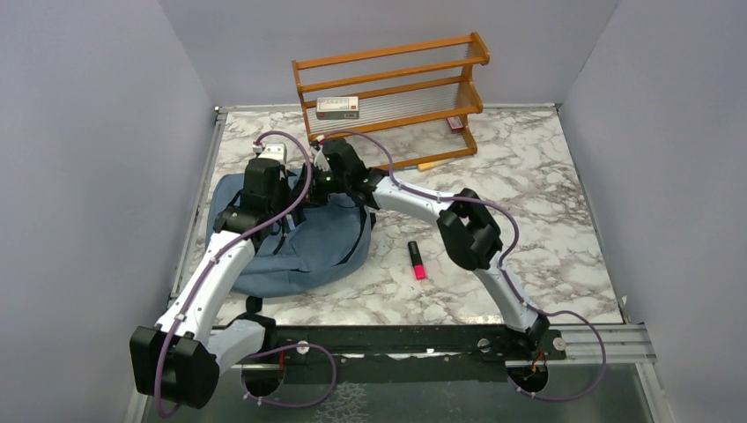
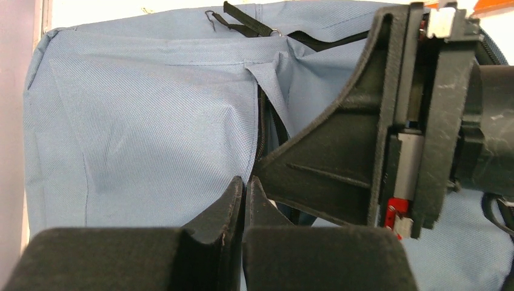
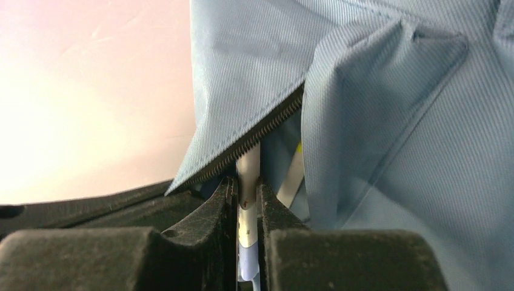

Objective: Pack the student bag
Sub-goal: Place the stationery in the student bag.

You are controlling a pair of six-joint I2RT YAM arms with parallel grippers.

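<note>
- Our right jaws pinch a slim white stick (image 3: 247,173), whose long axis runs straight out from them.
- Its far end sits under the toothed zip edge (image 3: 267,130), in the mouth of the student bag (image 1: 299,256). We judge the next move is to open these jaws and let go of the stick.
- Our left jaws are pressed together at the cloth beside the opening. Whether they catch a fold, we cannot tell.
- The bag lies on the left of the bench (image 1: 546,194), with a pink marker (image 1: 416,260) to its right.
</note>
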